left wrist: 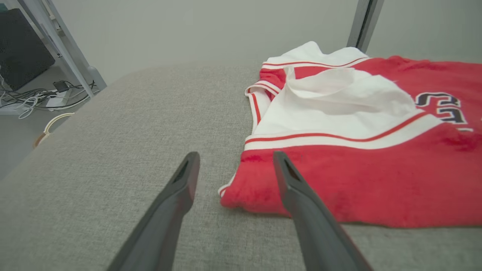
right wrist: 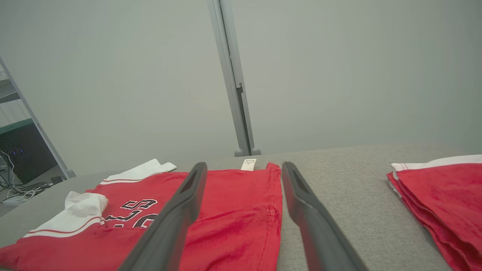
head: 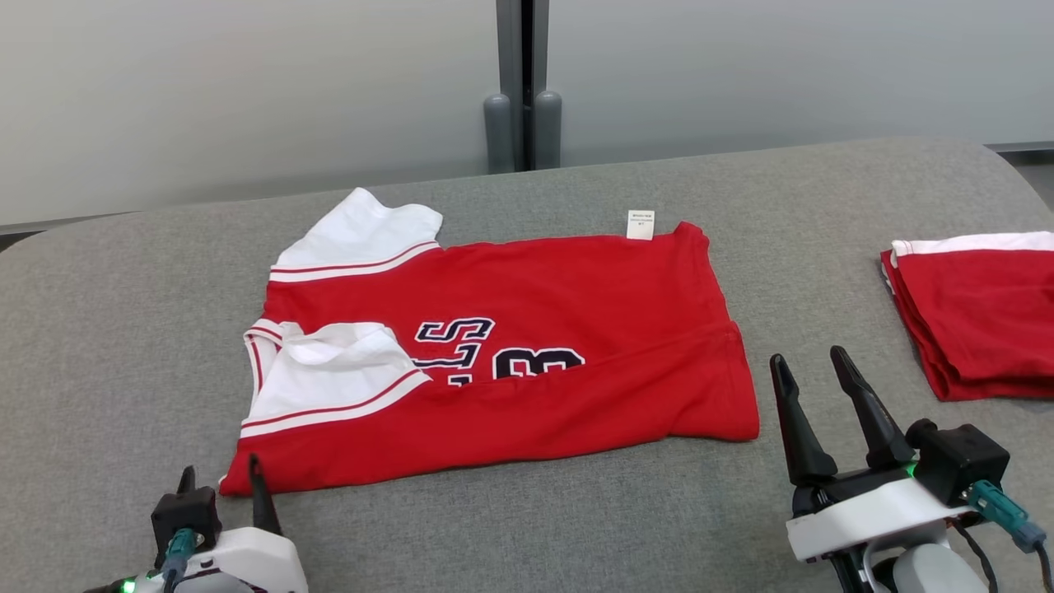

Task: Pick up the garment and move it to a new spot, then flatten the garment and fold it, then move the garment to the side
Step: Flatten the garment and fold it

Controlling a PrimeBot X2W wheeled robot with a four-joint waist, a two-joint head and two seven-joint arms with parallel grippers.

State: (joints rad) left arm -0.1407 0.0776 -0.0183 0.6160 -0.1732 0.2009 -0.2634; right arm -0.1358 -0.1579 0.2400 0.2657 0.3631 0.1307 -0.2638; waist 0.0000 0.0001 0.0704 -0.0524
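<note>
Head view: I see the red jersey (head: 576, 395) lying part-folded. Left gripper (head: 221, 469) and right gripper (head: 809, 360) are both spread beside it.

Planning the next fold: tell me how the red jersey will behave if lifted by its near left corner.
Likely floppy: the red jersey lies limp, with creases and a folded-over white sleeve, so a lifted corner would probably drape and drag the rest. It looks thin and light. The textured grey surface may grip it, so pushing would probably bunch it.

Matt cloth garment (head: 593, 313), seemingly fleecy
</note>
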